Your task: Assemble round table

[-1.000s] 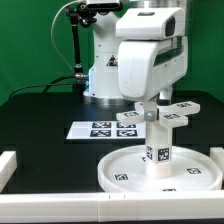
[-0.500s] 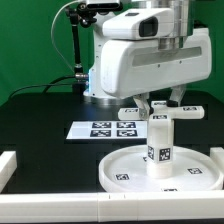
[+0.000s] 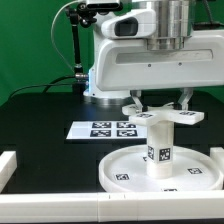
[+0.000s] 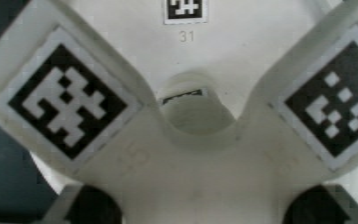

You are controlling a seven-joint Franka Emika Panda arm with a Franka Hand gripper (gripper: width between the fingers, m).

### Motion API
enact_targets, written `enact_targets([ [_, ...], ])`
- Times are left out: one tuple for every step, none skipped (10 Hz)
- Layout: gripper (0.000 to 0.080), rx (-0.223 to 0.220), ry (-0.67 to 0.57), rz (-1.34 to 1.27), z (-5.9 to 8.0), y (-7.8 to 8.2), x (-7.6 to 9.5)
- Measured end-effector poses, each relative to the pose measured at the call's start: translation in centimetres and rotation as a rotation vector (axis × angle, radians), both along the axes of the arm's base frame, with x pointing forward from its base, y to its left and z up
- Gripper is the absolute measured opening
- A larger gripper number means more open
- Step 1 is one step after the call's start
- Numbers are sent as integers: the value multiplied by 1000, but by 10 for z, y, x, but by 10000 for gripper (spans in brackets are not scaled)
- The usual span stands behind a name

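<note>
The large rimmed round disc (image 3: pixel 125 170) lies on the black table at the exterior view's right front. The short thick cylinder leg (image 3: pixel 160 150) stands upright in its middle. My gripper (image 3: pixel 161 104) is shut on the cross-shaped base (image 3: pixel 160 116) and holds it level right on top of the leg. In the wrist view the base (image 4: pixel 194 150) fills the picture, with a notch between its tagged arms. My gripper (image 4: pixel 197 205) grips it between dark fingers (image 4: pixel 96 205). Whether base and leg touch I cannot tell.
The marker board (image 3: pixel 104 128) lies flat behind the disc toward the exterior view's left. Plain white border blocks stand at the left edge (image 3: pixel 8 166) and along the front (image 3: pixel 60 206). The arm's pedestal (image 3: pixel 100 75) stands at the back.
My gripper has turned about its upright axis with the cross-shaped base in it and still stands over the leg. Disc and leg have not moved.
</note>
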State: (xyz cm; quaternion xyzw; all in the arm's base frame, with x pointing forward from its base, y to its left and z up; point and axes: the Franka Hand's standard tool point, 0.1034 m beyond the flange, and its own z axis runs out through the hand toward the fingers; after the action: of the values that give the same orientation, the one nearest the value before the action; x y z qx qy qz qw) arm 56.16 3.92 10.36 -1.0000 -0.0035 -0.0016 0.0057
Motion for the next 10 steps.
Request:
enact_targets([
  [442,0,1,-35,0,0,0],
  [442,1,2,-108,0,0,0],
  [442,3,2,-158,0,0,0],
  [442,7,4,-233,0,1,0],
  [442,7,4,-272,0,1,0],
  [442,19,6,-412,0,1,0],
  [442,21,9,-513,-1,1,0],
  [442,27,15,-677,-1,2,-1],
  [442,33,19,-765,-1,2,-1],
  [442,40,23,-872,-1,2,-1],
])
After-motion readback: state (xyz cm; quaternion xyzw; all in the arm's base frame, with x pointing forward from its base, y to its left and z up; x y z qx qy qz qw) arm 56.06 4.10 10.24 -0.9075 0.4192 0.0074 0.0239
